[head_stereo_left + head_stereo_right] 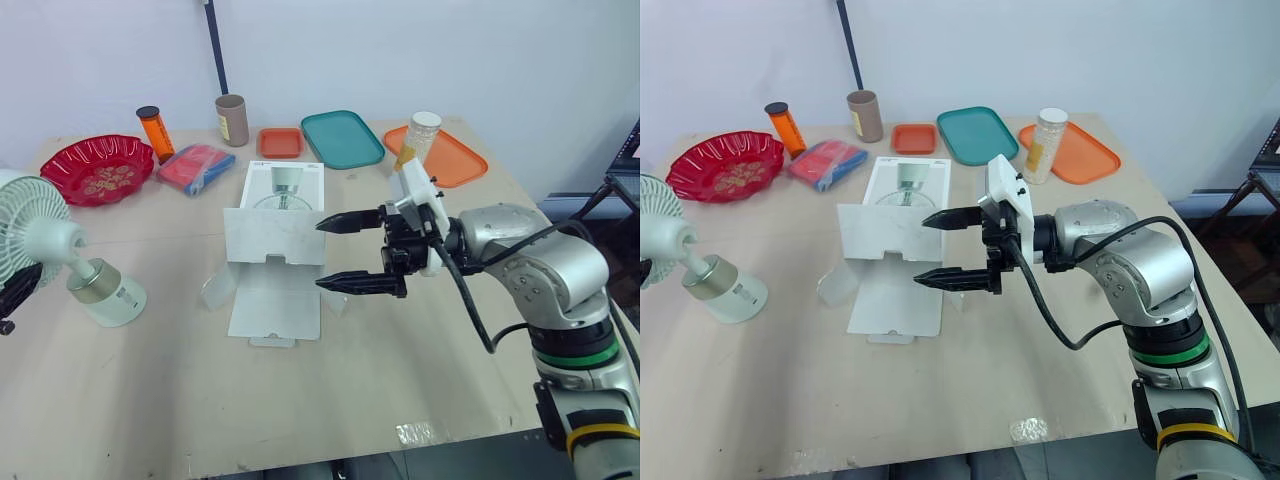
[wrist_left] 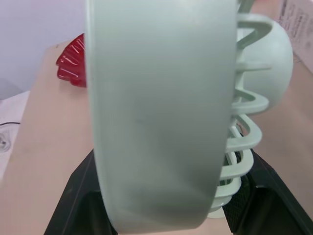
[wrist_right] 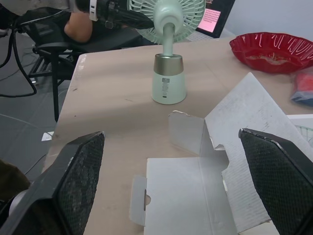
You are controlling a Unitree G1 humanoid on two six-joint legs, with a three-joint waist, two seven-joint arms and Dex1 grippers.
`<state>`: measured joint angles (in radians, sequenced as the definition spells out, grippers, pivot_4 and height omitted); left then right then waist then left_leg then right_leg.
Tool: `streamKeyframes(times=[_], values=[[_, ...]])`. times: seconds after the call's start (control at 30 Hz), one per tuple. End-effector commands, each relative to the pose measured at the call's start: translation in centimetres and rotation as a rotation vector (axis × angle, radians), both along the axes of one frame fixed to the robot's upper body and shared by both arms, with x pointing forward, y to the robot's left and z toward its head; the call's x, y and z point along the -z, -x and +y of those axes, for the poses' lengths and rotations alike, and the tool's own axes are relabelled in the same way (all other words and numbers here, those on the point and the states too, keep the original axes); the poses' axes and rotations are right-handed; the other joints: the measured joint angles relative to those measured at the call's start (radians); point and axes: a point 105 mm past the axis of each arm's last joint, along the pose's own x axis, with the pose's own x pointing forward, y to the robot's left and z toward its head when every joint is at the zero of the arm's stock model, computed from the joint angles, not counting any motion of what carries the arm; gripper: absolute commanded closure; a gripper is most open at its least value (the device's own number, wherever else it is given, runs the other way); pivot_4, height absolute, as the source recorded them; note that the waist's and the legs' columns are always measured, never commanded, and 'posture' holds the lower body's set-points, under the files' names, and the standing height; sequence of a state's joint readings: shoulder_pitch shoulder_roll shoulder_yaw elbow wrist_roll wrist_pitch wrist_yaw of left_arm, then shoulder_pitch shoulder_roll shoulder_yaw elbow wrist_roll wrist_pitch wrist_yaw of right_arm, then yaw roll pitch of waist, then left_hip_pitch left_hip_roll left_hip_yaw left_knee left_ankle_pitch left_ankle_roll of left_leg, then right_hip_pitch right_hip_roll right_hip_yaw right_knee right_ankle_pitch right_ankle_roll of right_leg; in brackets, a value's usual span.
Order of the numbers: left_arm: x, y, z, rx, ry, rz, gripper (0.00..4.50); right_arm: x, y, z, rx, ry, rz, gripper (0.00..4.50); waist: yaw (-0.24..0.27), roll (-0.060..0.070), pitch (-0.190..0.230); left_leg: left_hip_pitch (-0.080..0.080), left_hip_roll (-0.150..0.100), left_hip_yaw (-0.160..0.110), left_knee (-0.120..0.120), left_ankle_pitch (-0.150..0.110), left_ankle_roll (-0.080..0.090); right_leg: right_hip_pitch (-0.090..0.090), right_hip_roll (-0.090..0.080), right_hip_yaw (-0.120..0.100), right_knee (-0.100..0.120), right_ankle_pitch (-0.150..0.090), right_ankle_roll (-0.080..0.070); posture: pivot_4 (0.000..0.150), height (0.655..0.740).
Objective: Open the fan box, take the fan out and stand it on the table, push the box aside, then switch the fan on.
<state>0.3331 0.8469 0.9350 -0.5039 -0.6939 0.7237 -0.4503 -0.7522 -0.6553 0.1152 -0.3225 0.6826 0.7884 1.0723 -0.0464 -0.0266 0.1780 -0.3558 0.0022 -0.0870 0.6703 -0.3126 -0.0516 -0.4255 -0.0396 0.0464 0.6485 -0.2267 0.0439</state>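
The pale green fan stands on its round base (image 1: 108,297) at the table's left, its head (image 1: 28,222) turned away from the box. My left gripper (image 2: 171,161) is shut on the rim of the fan head (image 2: 156,98); its black fingers (image 3: 122,18) also show in the right wrist view. The white fan box (image 1: 275,255) lies open and flat in the middle, one flap raised. My right gripper (image 1: 321,255) hovers open just right of the box, fingers pointing at it. Both its pads (image 3: 78,176) frame the box flap (image 3: 244,112) and the fan (image 3: 168,73).
Along the back stand a red bowl (image 1: 97,168), an orange bottle (image 1: 155,130), a brown tube (image 1: 232,120), a red-and-blue packet (image 1: 195,167), a small orange tray (image 1: 280,142), a teal tray (image 1: 342,138), an orange tray (image 1: 455,160) and a jar (image 1: 420,135). A person's arm (image 3: 78,27) shows beyond the table's left end.
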Motion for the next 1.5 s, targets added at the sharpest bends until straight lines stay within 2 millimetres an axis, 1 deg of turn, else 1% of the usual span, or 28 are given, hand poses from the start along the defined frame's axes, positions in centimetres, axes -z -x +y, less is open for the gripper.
streamKeyframes(times=[0.03, 0.1, 0.17, 0.33, 0.5, 0.7, 0.9, 1.03, 1.23, 1.5], values=[[-1.5, -0.5, 0.1, -0.008, -0.095, -0.043, 2.47, -0.8, 0.6, 0.2, -0.021, -0.011, -0.052, 0.0, 0.0, 0.0, 0.0, 0.0, 0.0, 0.0, 0.0, 0.0, 0.0, 0.0, 0.0, 0.0, 0.0, 0.0, 0.0, 0.15, 0.74], [-1.4, -1.1, -0.3, -0.001, -0.081, -0.043, 2.47, -0.7, 0.6, 0.2, -0.018, -0.01, -0.054, 0.0, 0.0, 0.0, 0.0, 0.0, 0.0, 0.0, 0.0, 0.0, 0.0, 0.0, 0.0, 0.0, 0.0, 0.0, 0.0, 0.15, 0.74], [-1.3, -1.4, -0.6, 0.013, -0.113, -0.041, 2.47, -0.7, 0.6, 0.2, -0.016, -0.01, -0.055, 0.0, 0.0, 0.0, 0.0, 0.0, 0.0, 0.0, 0.0, 0.0, 0.0, 0.0, 0.0, 0.0, 0.0, 0.0, 0.0, 0.15, 0.74], [-1.2, -2.2, -0.7, 0.005, -0.108, -0.046, 2.47, -0.6, 0.7, 0.2, -0.013, -0.009, -0.057, 0.0, 0.003, 0.0, 0.0, 0.0, -0.001, -0.001, 0.0, 0.0, 0.0, 0.001, -0.001, 0.0, 0.0, 0.0, 0.0, 0.15, 0.74], [-0.7, -2.5, -1.4, 0.018, -0.077, -0.034, 2.47, -0.5, 0.7, 0.1, -0.008, -0.007, -0.057, 0.0, 0.004, 0.001, 0.0, 0.0, -0.001, -0.001, 0.0, 0.0, 0.0, 0.001, -0.001, 0.0, 0.0, 0.0, 0.0, 0.15, 0.74], [0.6, -2.4, -1.9, 0.034, -0.017, 0.01, 2.47, -0.5, 0.8, 0.0, -0.007, -0.003, -0.058, 0.0, 0.011, 0.002, -0.001, 0.0, -0.002, -0.001, 0.0, 0.0, 0.0, 0.001, -0.002, 0.0, 0.0, 0.0, 0.001, 0.15, 0.74], [0.9, -2.4, -3.0, 0.069, -0.002, 0.032, 2.47, -0.7, 0.5, 0.1, 0.008, -0.004, -0.063, 0.0, 0.014, 0.004, -0.002, 0.0, -0.002, -0.001, 0.0, 0.0, 0.0, 0.001, -0.002, 0.0, 0.0, 0.0, 0.001, 0.15, 0.74], [1.5, -2.3, -3.1, 0.071, 0.005, 0.043, 2.47, -1.4, -0.1, 0.4, 0.032, -0.032, -0.06, 0.0, 0.013, 0.007, -0.004, 0.001, -0.002, -0.001, 0.0, 0.0, 0.0, 0.002, -0.002, 0.0, 0.0, 0.0, 0.001, 0.15, 0.74], [1.8, -2.1, -3.3, 0.076, 0.016, 0.053, 2.47, -1.1, 0.0, 0.3, 0.029, -0.02, -0.063, 0.0, 0.013, 0.009, -0.005, 0.001, -0.002, -0.001, 0.0, 0.0, 0.0, 0.002, -0.002, 0.0, 0.0, 0.0, 0.001, 0.15, 0.74], [2.4, -1.7, -2.4, 0.028, 0.076, 0.06, 2.47, -0.9, 0.1, 0.4, 0.027, -0.013, -0.06, 0.0, 0.013, 0.012, -0.007, 0.001, -0.002, -0.001, 0.0, 0.0, 0.0, 0.002, -0.002, 0.0, 0.0, 0.0, 0.001, 0.15, 0.74]])
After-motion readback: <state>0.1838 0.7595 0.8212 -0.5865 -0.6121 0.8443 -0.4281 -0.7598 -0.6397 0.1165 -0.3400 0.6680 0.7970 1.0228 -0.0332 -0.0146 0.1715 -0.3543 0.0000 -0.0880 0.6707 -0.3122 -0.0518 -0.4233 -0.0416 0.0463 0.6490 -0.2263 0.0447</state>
